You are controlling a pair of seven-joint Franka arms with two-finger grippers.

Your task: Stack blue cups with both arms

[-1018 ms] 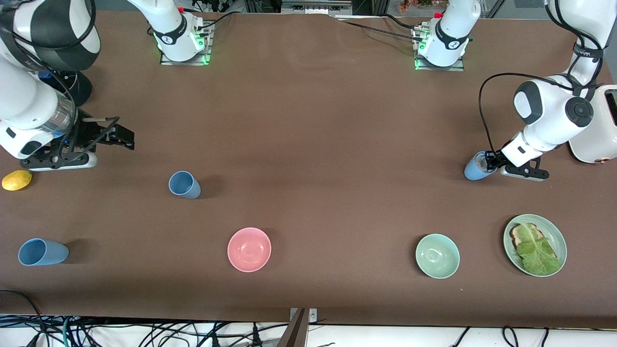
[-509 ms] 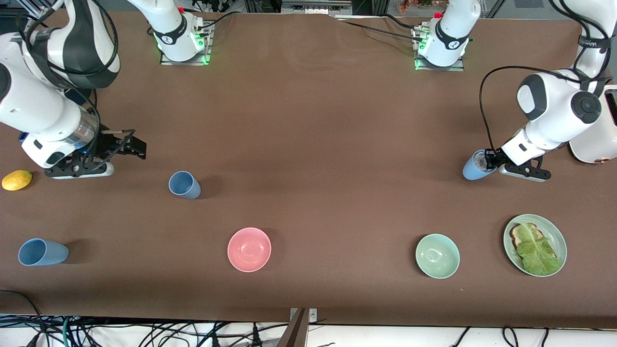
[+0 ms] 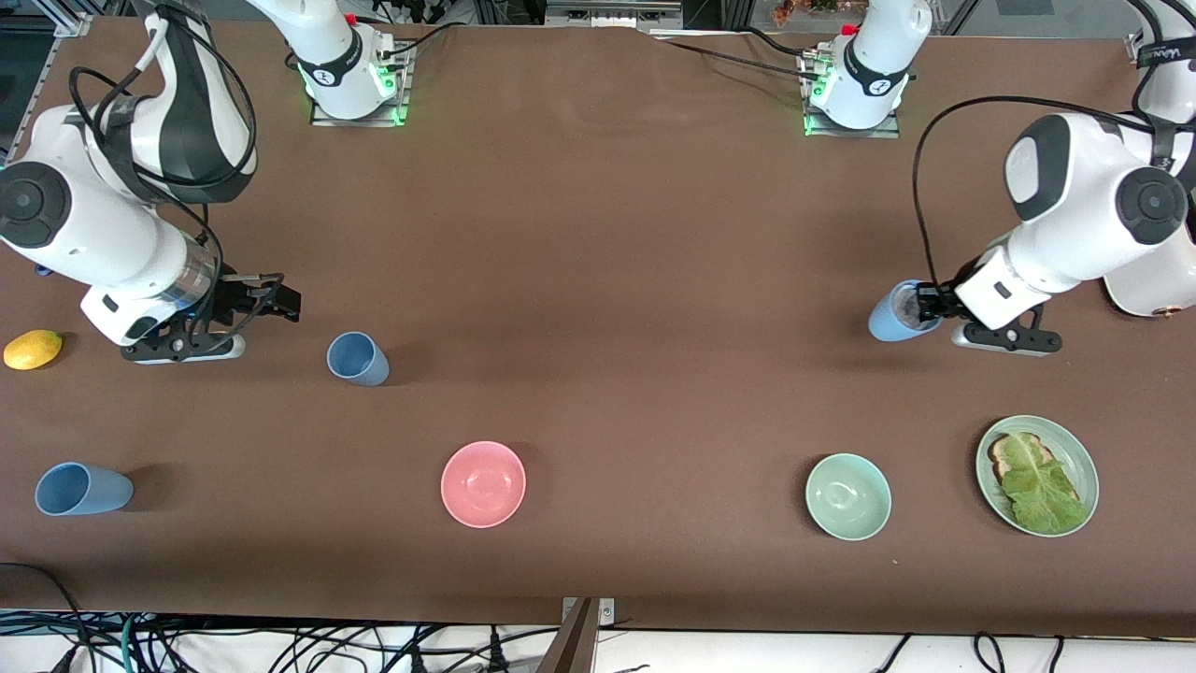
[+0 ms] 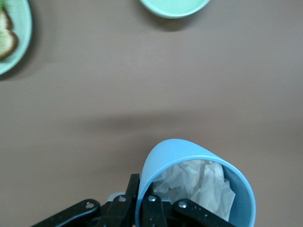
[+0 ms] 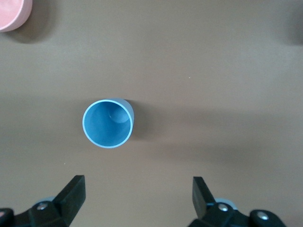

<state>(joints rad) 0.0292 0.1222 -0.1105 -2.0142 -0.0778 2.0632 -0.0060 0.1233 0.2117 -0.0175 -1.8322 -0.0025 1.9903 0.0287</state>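
Note:
Three blue cups show. One stands upright on the table (image 3: 358,359), seen from above in the right wrist view (image 5: 108,124). My right gripper (image 3: 277,305) is open and empty beside it, toward the right arm's end, with its fingers wide apart in the right wrist view (image 5: 137,189). A second blue cup (image 3: 79,489) sits near the table's front corner at the right arm's end. My left gripper (image 3: 925,304) is shut on the rim of the third blue cup (image 3: 892,315), which is tilted above the table. Crumpled white paper (image 4: 196,182) lies inside this cup (image 4: 170,151).
A pink bowl (image 3: 483,483) and a pale green bowl (image 3: 847,496) sit near the front edge. A green plate (image 3: 1084,467) holds toast and lettuce. A lemon (image 3: 33,349) lies beside the right arm. A white appliance (image 3: 1154,280) stands at the left arm's end.
My right gripper has moved closer to the upright blue cup. My left gripper has carried its cup a little toward the middle of the table.

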